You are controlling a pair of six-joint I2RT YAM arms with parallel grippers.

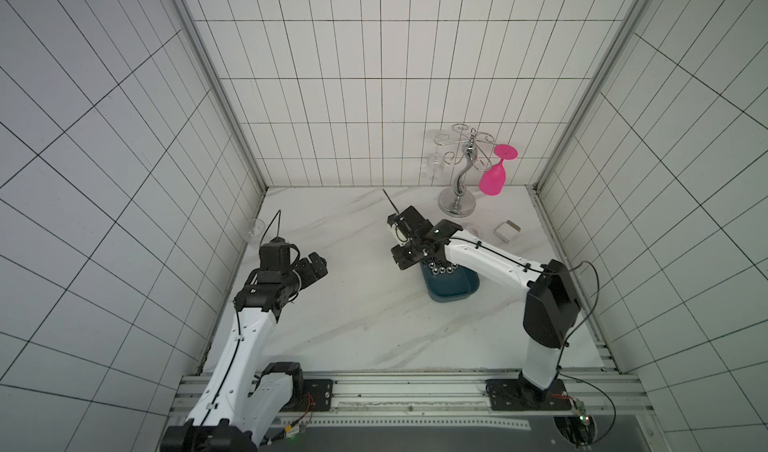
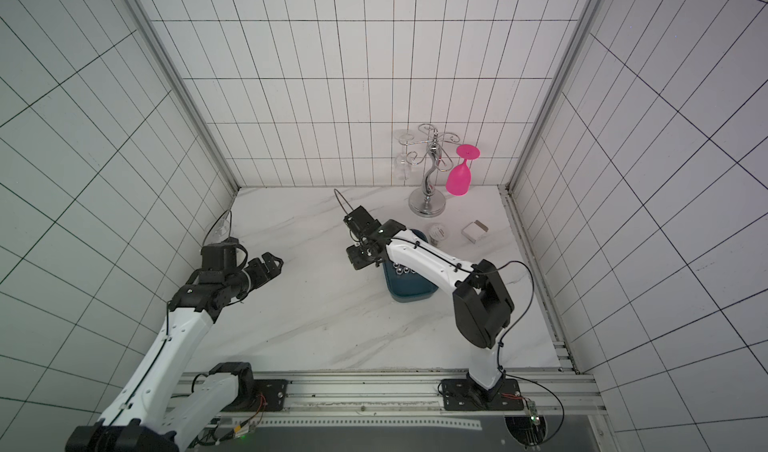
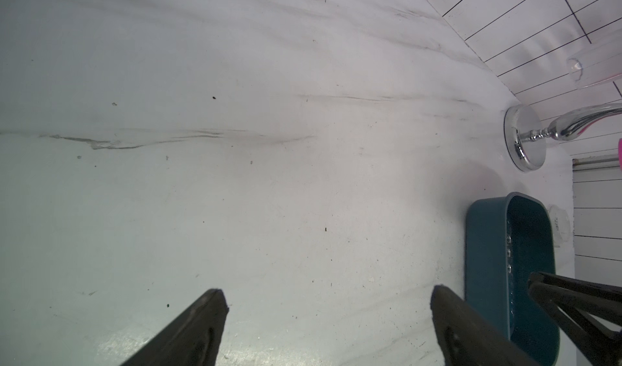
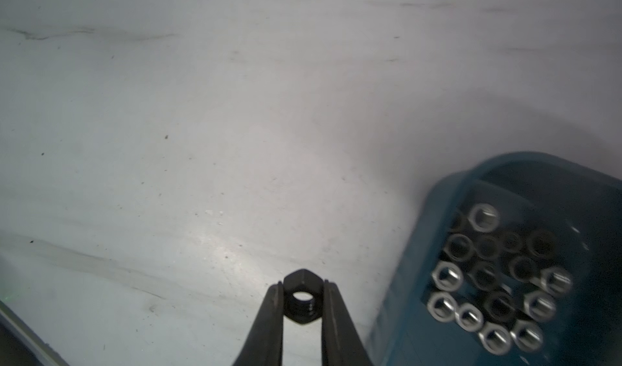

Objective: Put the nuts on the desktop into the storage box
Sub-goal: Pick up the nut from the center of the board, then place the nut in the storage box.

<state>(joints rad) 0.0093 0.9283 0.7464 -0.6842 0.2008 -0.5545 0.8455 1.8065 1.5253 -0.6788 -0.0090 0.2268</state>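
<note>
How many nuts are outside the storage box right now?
1: a black nut clamped in the right hand, short of the storage box. Others could be hidden beneath the arms.

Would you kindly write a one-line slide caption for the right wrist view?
Right gripper shut on a black nut, marble desktop behind, teal storage box of collected nuts alongside.

Robotics laboratory test cell: grid-tiled walls (image 1: 374, 96), aluminium frame posts (image 1: 221, 96), two robot arms (image 1: 245, 337) (image 1: 486, 258) bolted to a rail (image 1: 415, 389) at the desktop (image 1: 353, 317) front edge.

Nuts (image 4: 447, 276) in storage box (image 4: 404, 297) on desktop (image 4: 235, 112)
</note>
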